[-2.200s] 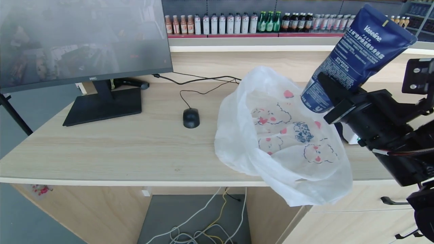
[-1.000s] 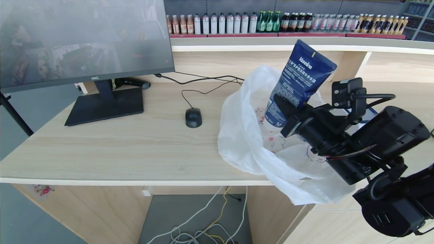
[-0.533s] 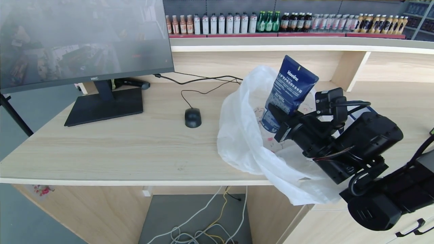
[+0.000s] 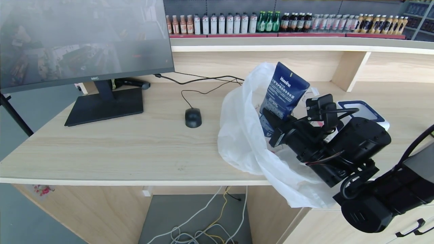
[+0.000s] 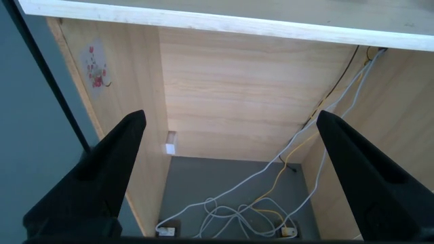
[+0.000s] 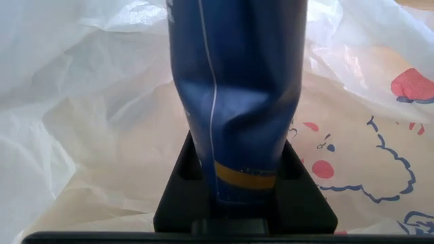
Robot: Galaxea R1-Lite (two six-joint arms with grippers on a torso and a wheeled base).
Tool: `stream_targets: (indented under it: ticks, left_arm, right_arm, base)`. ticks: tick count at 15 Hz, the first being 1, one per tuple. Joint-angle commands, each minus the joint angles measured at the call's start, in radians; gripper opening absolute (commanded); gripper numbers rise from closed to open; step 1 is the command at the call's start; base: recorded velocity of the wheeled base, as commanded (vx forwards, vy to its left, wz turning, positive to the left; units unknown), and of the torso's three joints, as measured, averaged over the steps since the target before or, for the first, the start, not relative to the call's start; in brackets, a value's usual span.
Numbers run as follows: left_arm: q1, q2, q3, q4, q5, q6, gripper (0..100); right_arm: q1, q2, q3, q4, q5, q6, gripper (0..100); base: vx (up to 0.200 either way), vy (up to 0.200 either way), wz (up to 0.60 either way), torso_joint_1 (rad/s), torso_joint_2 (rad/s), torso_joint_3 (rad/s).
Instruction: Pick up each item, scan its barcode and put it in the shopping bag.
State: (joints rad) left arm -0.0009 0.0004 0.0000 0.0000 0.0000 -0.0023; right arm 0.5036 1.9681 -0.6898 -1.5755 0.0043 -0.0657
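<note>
While the right tool (image 4: 273, 130) is clamped on the blue tube (image 4: 283, 91), the tube stands in the mouth of the shopping bag (image 4: 240, 139).
You see the tube tilted, its lower end between the fingers and inside the bag's opening, its flat end above the bag's rim. The bag lies open on the surface (image 4: 135, 149), its front hanging over the edge. Left of the bag sits a mouse (image 4: 193, 117), farther left a monitor (image 4: 81, 37). The left tool (image 5: 230, 129) hangs in front of the surface, left of the bag, fingers wide apart.

A pale wood worktop (image 4: 118, 149) spans mid-frame; a shelf (image 4: 257, 35) of bottles (image 4: 237, 23) lines the top edge; cables (image 4: 200, 227) lie on the grey floor (image 4: 159, 217) below.
</note>
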Motion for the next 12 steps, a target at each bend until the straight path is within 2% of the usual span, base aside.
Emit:
stream_targets:
  ticks: [1, 12]
  left_arm:
    - [0.001, 0.000, 0.000, 0.000, 0.000, -0.001, 100]
    - [0.001, 0.000, 0.000, 0.000, 0.000, -0.001, 100]
  right_arm:
    - [0.001, 0.008, 0.001, 0.005, 0.000, 0.000, 0]
    - [0.001, 0.029, -0.004, 0.005, 0.000, 0.003, 0]
  base:
    - [0.000, 0.000, 0.00, 0.000, 0.00, 0.000]
    - [0.000, 0.000, 0.00, 0.000, 0.00, 0.000]
